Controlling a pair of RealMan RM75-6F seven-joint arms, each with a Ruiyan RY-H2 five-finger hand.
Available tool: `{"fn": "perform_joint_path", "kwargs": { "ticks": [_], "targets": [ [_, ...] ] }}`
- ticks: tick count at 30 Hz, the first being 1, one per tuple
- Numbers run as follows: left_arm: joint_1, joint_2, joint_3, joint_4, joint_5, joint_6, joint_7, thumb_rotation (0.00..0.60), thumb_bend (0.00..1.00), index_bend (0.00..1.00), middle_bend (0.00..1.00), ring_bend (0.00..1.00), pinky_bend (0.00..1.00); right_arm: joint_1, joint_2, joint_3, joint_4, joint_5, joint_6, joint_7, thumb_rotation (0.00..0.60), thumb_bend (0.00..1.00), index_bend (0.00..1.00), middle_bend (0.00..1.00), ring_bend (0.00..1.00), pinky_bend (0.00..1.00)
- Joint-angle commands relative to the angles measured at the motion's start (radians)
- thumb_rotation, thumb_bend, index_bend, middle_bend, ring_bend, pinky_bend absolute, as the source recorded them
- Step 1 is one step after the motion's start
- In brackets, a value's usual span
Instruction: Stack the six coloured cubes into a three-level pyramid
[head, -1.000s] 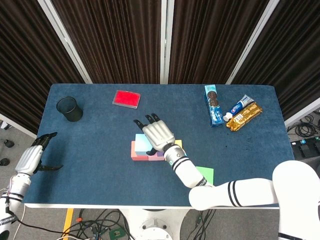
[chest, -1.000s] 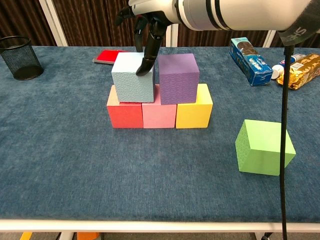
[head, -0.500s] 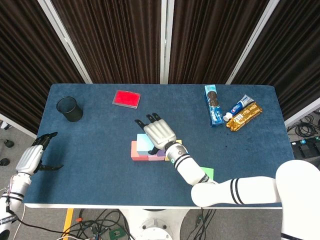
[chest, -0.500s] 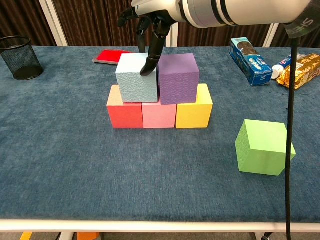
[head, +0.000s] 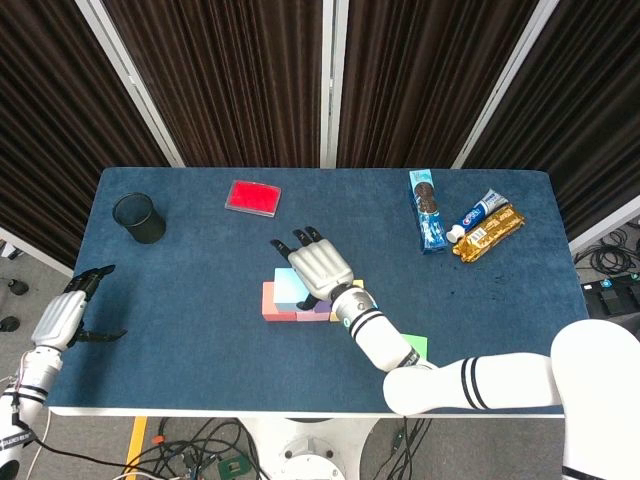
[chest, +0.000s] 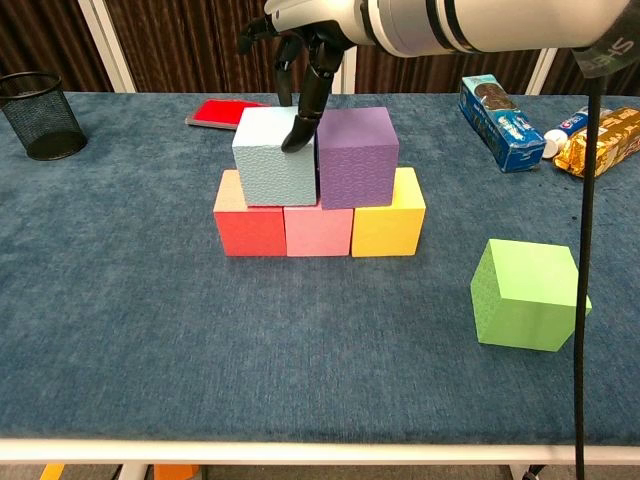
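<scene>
- Right hand (chest: 305, 40) over the stack, fingers hanging down and apart, gripping nothing; one fingertip (chest: 294, 140) touches the light blue cube (chest: 274, 156) at its top right edge.
- Since a second ago the blue cube has slid right, now flush against the purple cube (chest: 357, 155) (second level closed up).
- Bottom row: red cube (chest: 248, 227), pink cube (chest: 318, 230), yellow cube (chest: 388, 226).
- Green cube (chest: 526, 295) on the table, well apart; likely top piece next.
- Left hand (head: 68, 315) open at the table's left edge, unmoved.
</scene>
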Motion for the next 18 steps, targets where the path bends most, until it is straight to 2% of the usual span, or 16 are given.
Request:
{"fn": "perform_joint_path", "kwargs": {
  "ticks": [1, 18],
  "targets": [
    [0.000, 0.000, 0.000, 0.000, 0.000, -0.001, -0.001, 0.600, 0.04, 0.08, 0.09, 0.00, 0.07, 0.002, 0.001, -0.002, -0.001, 0.003, 0.002, 0.001, 0.600, 0.11, 0.00, 0.42, 0.00, 0.00],
    [0.000, 0.001, -0.001, -0.002, -0.001, 0.000, 0.001, 0.600, 0.04, 0.08, 0.09, 0.00, 0.07, 0.006, 0.005, -0.007, -0.004, 0.002, 0.003, 0.018, 0.600, 0.11, 0.00, 0.43, 0.00, 0.00]
  ]
}}
